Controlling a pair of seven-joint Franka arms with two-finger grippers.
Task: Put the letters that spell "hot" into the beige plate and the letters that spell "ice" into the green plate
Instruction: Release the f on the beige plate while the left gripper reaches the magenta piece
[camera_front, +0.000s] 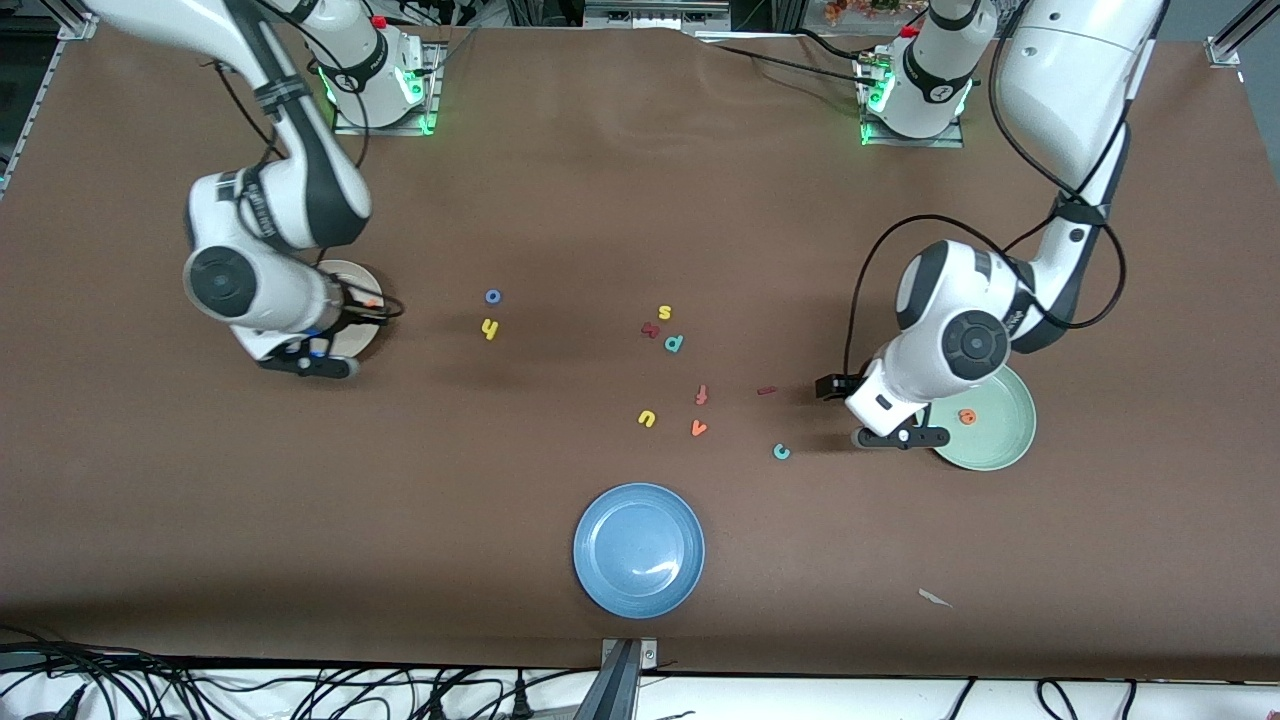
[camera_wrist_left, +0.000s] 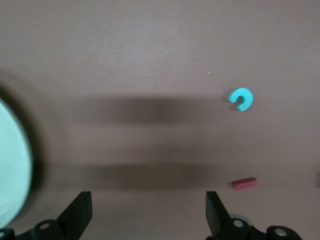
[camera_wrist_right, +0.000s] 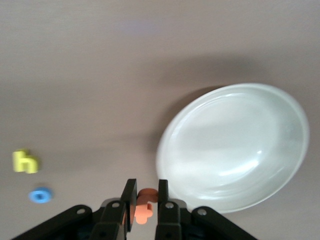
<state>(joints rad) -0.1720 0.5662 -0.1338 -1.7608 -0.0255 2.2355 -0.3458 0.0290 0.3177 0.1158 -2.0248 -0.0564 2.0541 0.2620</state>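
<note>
Right gripper (camera_wrist_right: 143, 200) beside the beige plate (camera_wrist_right: 235, 145), fingers pinching the orange t (camera_wrist_right: 144, 205). Left gripper (camera_wrist_left: 150, 212), fingers wide, hovers beside the green plate (camera_front: 1000, 440).

The small orange foam letter t (camera_wrist_right: 144, 209) is sitting pinched between the right gripper's (camera_wrist_right: 145, 200) fingers, beside the round beige plate (camera_wrist_right: 235, 145).

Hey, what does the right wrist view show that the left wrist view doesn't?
Only the right wrist view: the right end effector shut on the small orange foam t, the round cream-beige plate, the yellow foam h and the blue ring-shaped o. Only the left wrist view: the open left end effector, the teal foam c, the dark red bar i and the pale green plate's edge. Both: the brown table.
</note>
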